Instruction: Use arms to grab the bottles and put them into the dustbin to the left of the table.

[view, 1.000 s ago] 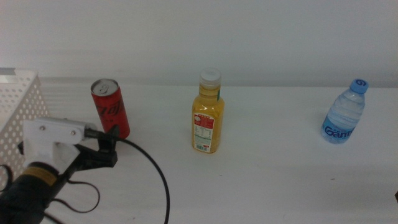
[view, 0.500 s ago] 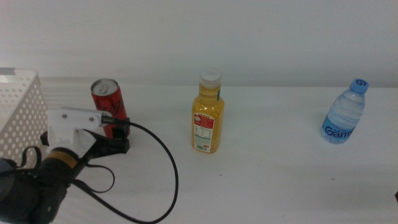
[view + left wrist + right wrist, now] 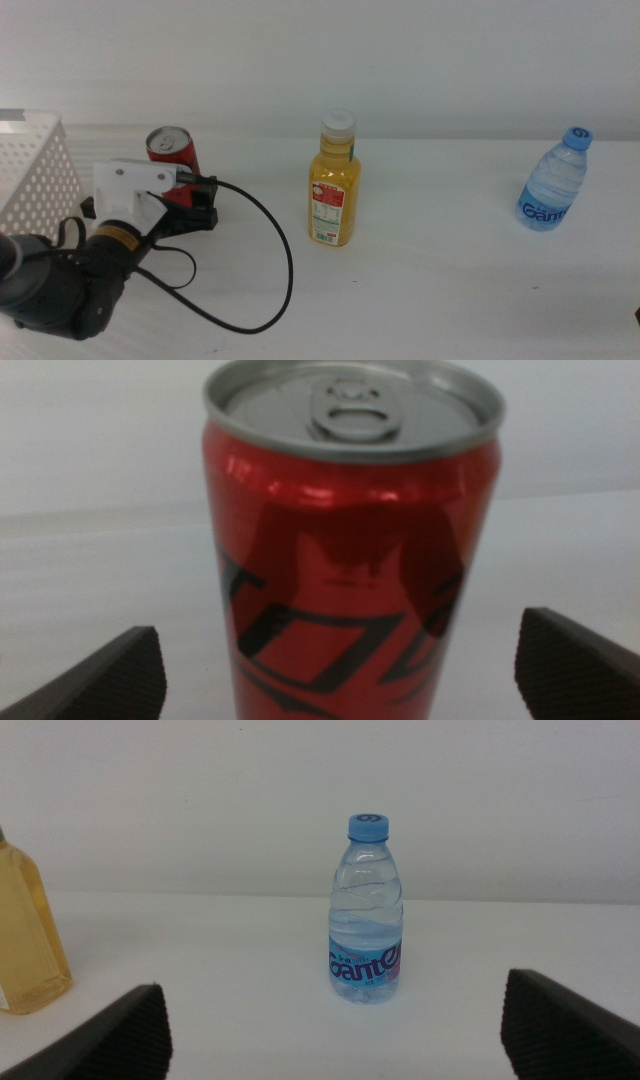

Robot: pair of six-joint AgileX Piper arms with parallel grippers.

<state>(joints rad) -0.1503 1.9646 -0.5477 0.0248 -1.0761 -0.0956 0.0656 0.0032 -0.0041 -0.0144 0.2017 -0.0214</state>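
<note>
Jaws of the left gripper [image 3: 340, 665] are standing apart either side of the upright red can [image 3: 350, 540] beside the dustbin [image 3: 35, 165], right gripper [image 3: 335, 1020] likewise spread and facing the water bottle [image 3: 366, 910], orange juice bottle [image 3: 334, 180] standing mid-table.

Water bottle [image 3: 366, 910] label: blue "Ganten". Red can [image 3: 350, 540]: black script, unreadable.

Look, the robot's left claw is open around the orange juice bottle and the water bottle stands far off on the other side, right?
Not quite. The left gripper is open around the red can, not the orange juice bottle; the left wrist view shows the can between its jaws. The juice bottle stands alone mid-table. The water bottle does stand far off on the other side.
</note>
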